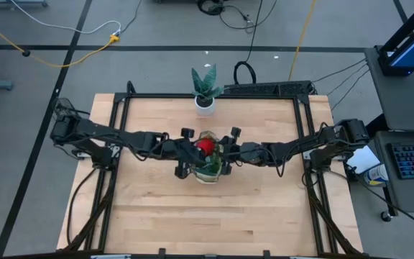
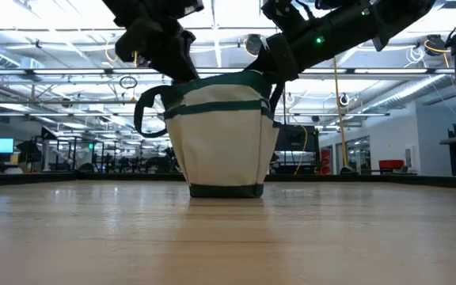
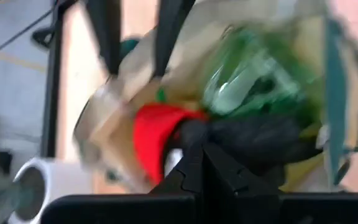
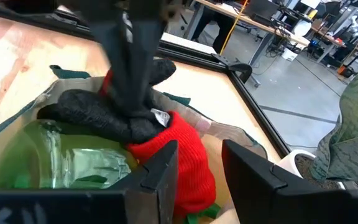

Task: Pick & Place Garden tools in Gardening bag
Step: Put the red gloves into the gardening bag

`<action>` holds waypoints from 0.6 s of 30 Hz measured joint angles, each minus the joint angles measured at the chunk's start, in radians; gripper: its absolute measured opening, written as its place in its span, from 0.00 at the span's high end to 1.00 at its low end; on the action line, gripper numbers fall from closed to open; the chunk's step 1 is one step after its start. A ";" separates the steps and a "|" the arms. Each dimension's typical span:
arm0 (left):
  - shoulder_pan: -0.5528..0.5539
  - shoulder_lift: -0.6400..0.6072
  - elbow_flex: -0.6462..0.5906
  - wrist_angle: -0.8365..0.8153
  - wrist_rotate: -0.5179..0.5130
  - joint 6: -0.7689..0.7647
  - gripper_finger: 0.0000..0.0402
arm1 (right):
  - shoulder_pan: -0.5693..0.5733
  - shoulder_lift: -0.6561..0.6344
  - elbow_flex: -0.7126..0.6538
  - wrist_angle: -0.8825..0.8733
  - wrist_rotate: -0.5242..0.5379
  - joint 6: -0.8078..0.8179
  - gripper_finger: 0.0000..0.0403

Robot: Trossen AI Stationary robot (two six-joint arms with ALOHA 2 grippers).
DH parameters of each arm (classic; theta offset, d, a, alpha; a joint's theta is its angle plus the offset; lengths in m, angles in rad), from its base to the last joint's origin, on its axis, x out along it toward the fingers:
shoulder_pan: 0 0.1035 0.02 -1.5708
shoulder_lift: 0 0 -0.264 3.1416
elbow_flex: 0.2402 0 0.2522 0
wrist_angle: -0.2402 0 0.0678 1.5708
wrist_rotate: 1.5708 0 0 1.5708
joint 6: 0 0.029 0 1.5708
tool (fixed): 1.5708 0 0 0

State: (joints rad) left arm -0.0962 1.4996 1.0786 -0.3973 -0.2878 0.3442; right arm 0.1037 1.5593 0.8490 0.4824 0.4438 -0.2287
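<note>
Bag: one gardening bag [image 1: 208,171], beige canvas with dark green trim, stands upright at mid-table between the two arms.
Contents: one green spray bottle [image 4: 73,158], one red-and-black item [image 4: 173,149] resting beside and above it; other tools cannot be made out.
Left gripper [image 1: 190,148]: over the bag's mouth, fingers brought fully together; in the right wrist view they press down against the black part of the item. Whether they clamp it cannot be told.
Right gripper [image 4: 197,165]: at the bag's opposite rim, fingers parted with a gap between them, holding nothing visible.
Plant: one in a white pot [image 1: 205,103], at the table's far edge, well apart from the bag.
</note>
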 joint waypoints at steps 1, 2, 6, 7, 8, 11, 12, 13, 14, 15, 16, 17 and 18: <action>-0.001 0.012 0.000 0.016 0.025 0.008 0.99 | -0.002 0.000 0.000 0.000 0.000 0.000 0.70; -0.001 0.021 0.002 0.024 0.046 0.017 0.99 | -0.004 0.000 0.000 0.001 -0.001 0.001 0.70; 0.006 0.080 0.003 0.052 0.080 0.045 0.99 | -0.005 0.000 0.000 0.022 -0.007 0.006 0.70; 0.009 0.095 0.004 0.060 0.099 0.066 0.99 | -0.005 0.000 0.000 0.026 -0.018 0.007 0.70; 0.013 0.113 0.004 0.072 0.108 0.087 0.99 | -0.007 0.000 0.000 0.030 -0.042 0.007 0.70; 0.025 0.165 0.006 0.110 0.106 0.128 0.99 | -0.012 0.000 0.000 0.039 -0.136 0.008 0.70; 0.028 0.174 0.005 0.110 0.105 0.132 0.99 | -0.013 0.000 0.000 0.044 -0.151 0.008 0.70; 0.031 0.182 0.005 0.105 0.107 0.133 0.99 | -0.013 0.000 0.000 0.046 -0.158 0.007 0.70; 0.034 0.186 0.008 0.098 0.111 0.133 0.99 | -0.013 0.000 0.000 0.050 -0.156 0.006 0.70; 0.036 0.186 0.015 0.087 0.113 0.133 0.99 | -0.016 0.000 0.000 0.052 -0.156 0.006 0.70; 0.037 0.186 0.025 0.071 0.112 0.133 0.99 | -0.020 0.000 0.000 0.050 -0.158 0.005 0.70; 0.037 0.186 0.036 0.053 0.109 0.133 0.99 | -0.025 0.000 0.000 0.045 -0.159 0.003 0.70; 0.037 0.188 0.051 0.034 0.104 0.133 0.99 | -0.031 0.000 0.000 0.036 -0.159 -0.004 0.70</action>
State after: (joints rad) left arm -0.0593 1.6875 1.1292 -0.3636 -0.1840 0.4770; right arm 0.0731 1.5593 0.8490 0.5186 0.2849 -0.2326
